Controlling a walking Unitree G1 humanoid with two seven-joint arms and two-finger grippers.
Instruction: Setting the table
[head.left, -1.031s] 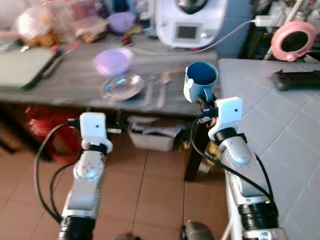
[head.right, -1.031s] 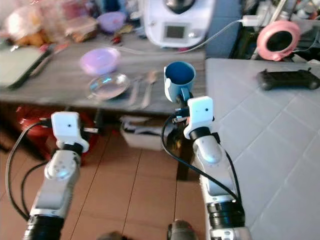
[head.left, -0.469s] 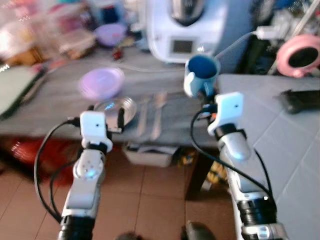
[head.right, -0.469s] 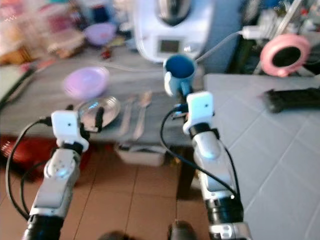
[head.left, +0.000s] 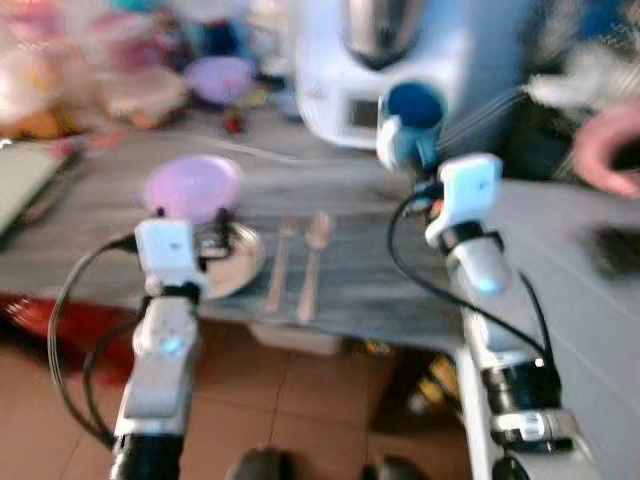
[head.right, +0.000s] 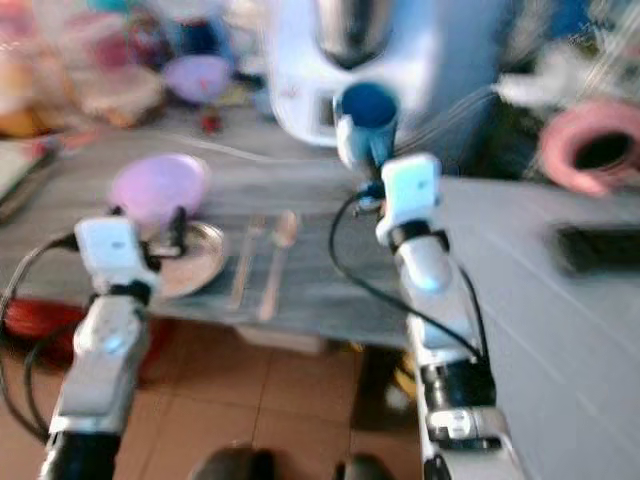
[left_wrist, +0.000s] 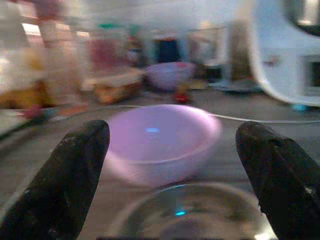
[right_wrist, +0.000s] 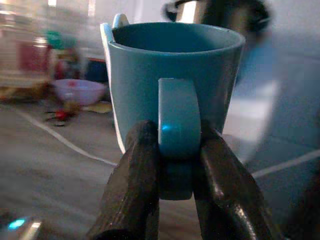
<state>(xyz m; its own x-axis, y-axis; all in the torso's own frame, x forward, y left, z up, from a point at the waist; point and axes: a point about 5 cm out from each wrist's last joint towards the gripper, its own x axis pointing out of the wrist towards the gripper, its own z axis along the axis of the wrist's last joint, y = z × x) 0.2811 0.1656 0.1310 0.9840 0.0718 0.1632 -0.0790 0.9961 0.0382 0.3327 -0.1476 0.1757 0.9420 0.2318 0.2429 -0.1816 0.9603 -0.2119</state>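
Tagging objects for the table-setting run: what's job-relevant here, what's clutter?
Job: blue mug held by its handle in the right gripper; open left gripper; metal plate; pink bowl; fork; spoon.

Clutter: white appliance; cable; purple bowl; pink ring.

The head's two eye views look forward and down from above both silver arms onto a grey table (head.left: 350, 280) and tiled floor, both blurred and nearly identical in coverage. The left wrist view sits low at the table's edge, looking level along the left gripper (left_wrist: 175, 165) at a lilac bowl (left_wrist: 160, 142), close up. The right wrist view looks along the right gripper (right_wrist: 177, 165), very near a blue mug (right_wrist: 175, 80). Bowl, mug and a white appliance (head.left: 390, 70) appear in head and wrist views alike.
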